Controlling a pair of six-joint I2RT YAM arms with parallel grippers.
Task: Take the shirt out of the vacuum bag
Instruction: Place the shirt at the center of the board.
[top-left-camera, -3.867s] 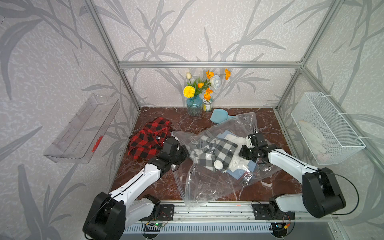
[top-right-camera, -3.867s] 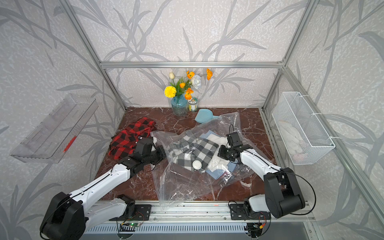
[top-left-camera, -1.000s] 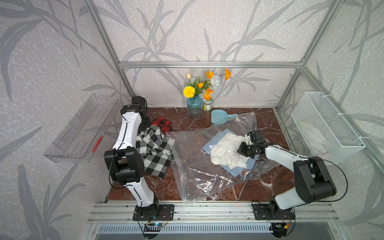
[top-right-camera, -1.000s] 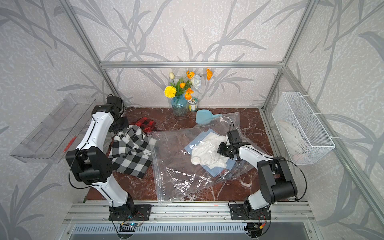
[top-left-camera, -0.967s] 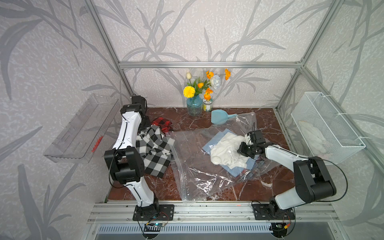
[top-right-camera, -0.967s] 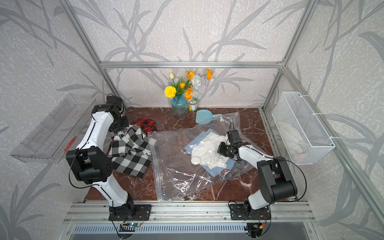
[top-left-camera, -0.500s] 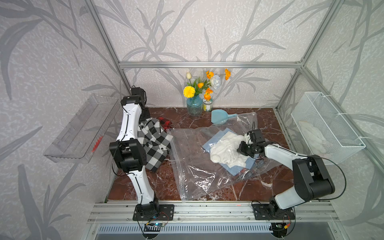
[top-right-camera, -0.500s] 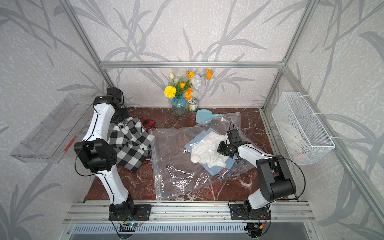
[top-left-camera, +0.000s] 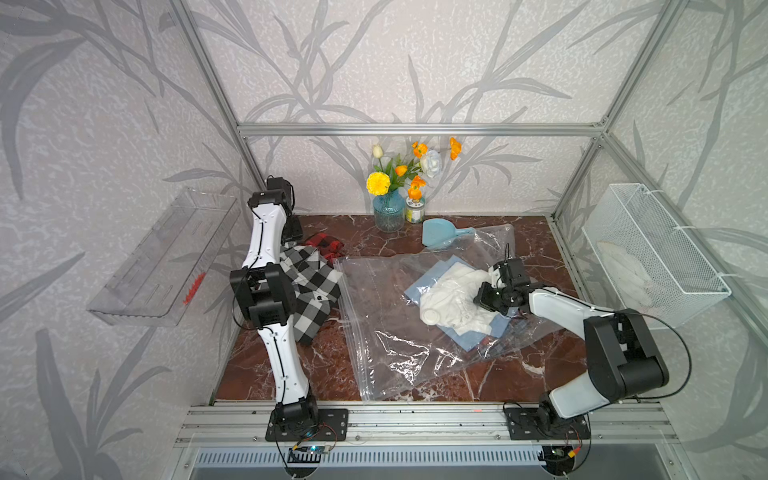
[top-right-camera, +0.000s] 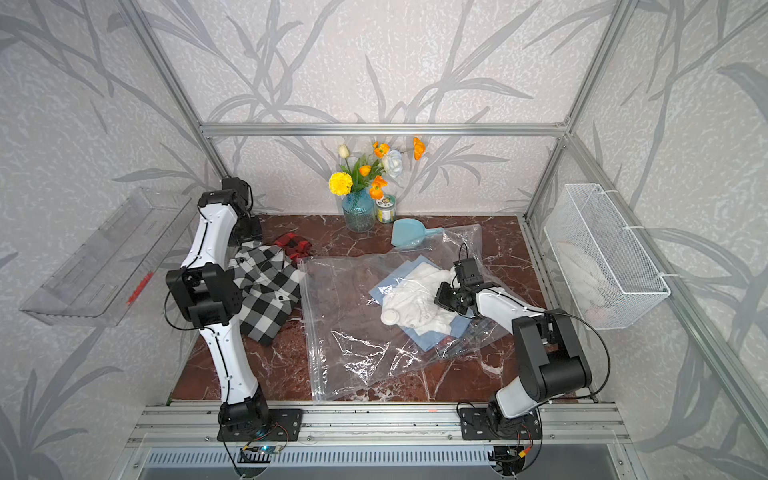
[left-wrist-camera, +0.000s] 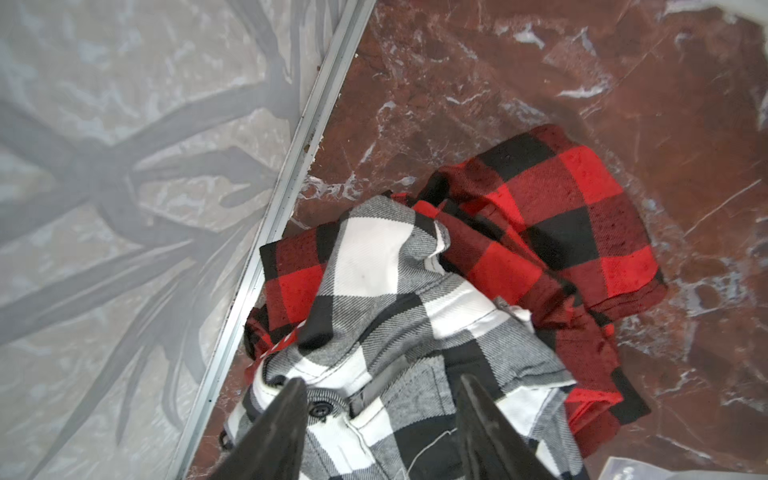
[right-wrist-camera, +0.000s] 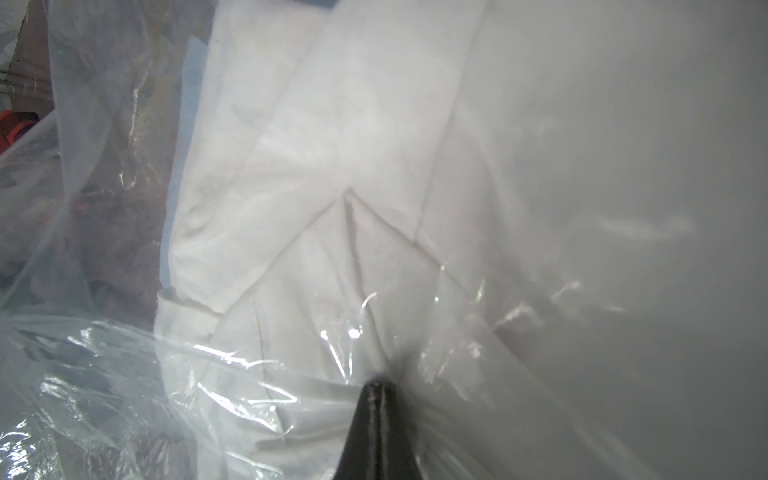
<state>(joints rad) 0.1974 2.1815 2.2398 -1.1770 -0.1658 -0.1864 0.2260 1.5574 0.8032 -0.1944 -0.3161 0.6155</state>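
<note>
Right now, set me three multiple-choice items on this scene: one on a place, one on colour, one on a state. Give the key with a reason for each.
1. Where does the black-and-white checked shirt lie relative to the vacuum bag?
A. inside it
B. beside it, partly over the red checked shirt
C. under it

2. Which cloths show inside the vacuum bag?
A. a white cloth and a light blue cloth
B. a green cloth and a yellow cloth
C. two black cloths

3. How does the left gripper stand?
A. shut on the vacuum bag
B. shut on the red checked shirt
C. open above the black-and-white checked shirt

Key:
1 B: both top views show it outside the bag's edge.
2 A: both show through the clear plastic.
3 C: the left wrist view shows its fingers apart over the cloth.
</note>
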